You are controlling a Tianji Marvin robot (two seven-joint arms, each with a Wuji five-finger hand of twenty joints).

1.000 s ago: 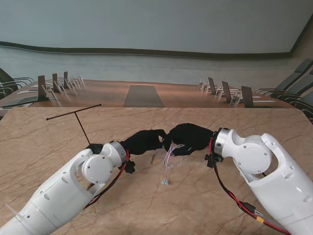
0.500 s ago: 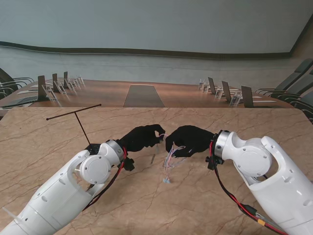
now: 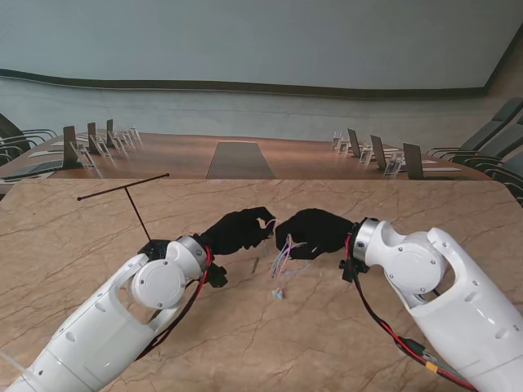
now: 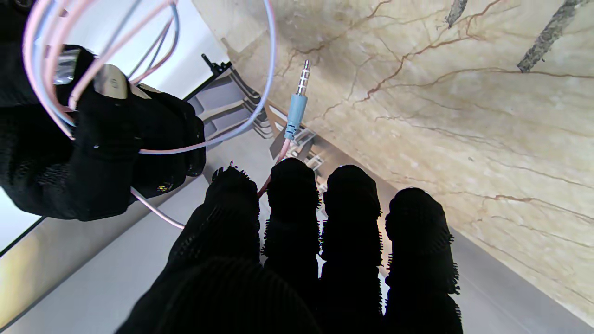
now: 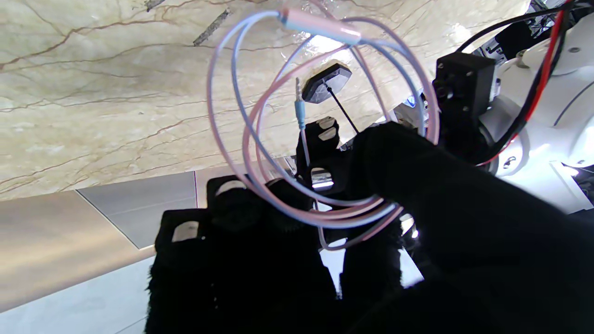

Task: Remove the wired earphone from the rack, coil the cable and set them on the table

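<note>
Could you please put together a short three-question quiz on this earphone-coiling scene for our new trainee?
1. True or false: the earphone cable still hangs on the rack.
2. Which hand holds the coiled loops? A) left hand B) right hand
3. What does the left hand pinch, going by its wrist view?

Key
1. False; the cable is gathered between the two hands, and the rack is bare.
2. B; several loops hang from the right hand.
3. The cable just behind the blue audio plug, whose metal tip points toward the table.
</note>
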